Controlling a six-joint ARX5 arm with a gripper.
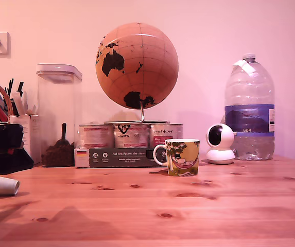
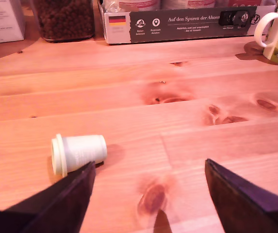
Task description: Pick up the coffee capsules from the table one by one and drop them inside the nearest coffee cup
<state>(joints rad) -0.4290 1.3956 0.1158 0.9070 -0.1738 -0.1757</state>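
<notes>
Tins (image 1: 131, 135) and globe (image 1: 137, 65) behind mug (image 1: 182, 157)

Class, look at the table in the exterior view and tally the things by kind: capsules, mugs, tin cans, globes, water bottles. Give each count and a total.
Capsules: 1, coffee capsule
Mugs: 1, coffee cup
Tin cans: 3
Globes: 1, globe
Water bottles: 1, water bottle
Total: 7

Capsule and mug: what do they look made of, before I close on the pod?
The small pale grey-white tapered capsule lying on its side looks like matte plastic: an even, dull surface with no glints, though coated foil cannot be excluded. The short mug with the tree print looks like glazed ceramic: smooth white handle and rim, faint sheen.
</notes>
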